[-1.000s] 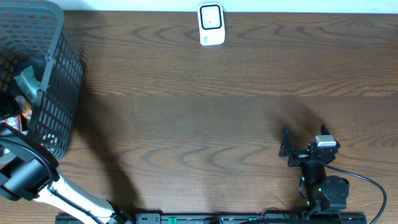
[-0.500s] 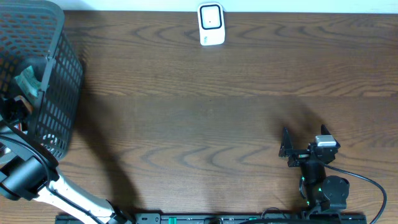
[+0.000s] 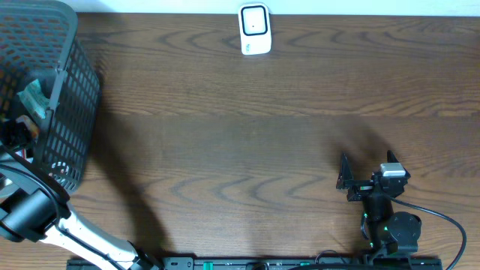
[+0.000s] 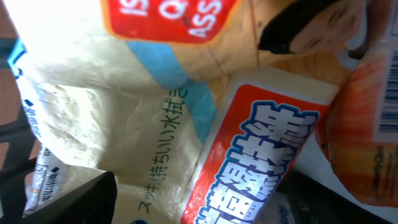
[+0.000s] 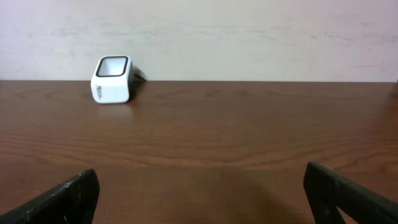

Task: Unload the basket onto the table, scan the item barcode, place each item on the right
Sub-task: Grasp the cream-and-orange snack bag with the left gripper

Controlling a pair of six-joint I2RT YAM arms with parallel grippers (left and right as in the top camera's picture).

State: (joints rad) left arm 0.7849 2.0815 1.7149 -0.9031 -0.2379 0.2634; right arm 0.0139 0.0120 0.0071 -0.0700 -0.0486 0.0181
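Pick step: I'm after an item in the basket [image 3: 71,112]; nothing scanned yet.
Left fingers [image 4: 62,202] are down against the packets [image 4: 124,124] in the basket, spread, not pinching. Right fingers [image 5: 68,196] are spread, raised well above the surface [image 3: 247,150], facing the scanner [image 3: 255,30]. Next: pinch one packet and lift it clear.

Inspector: Supporting surface?
Clerk: Dark wood-grain table [image 3: 247,150].
Inspector: Items resting on it?
Clerk: White scanner [image 3: 255,30] at far edge, centre; black mesh basket [image 3: 71,112] at left end, well apart.
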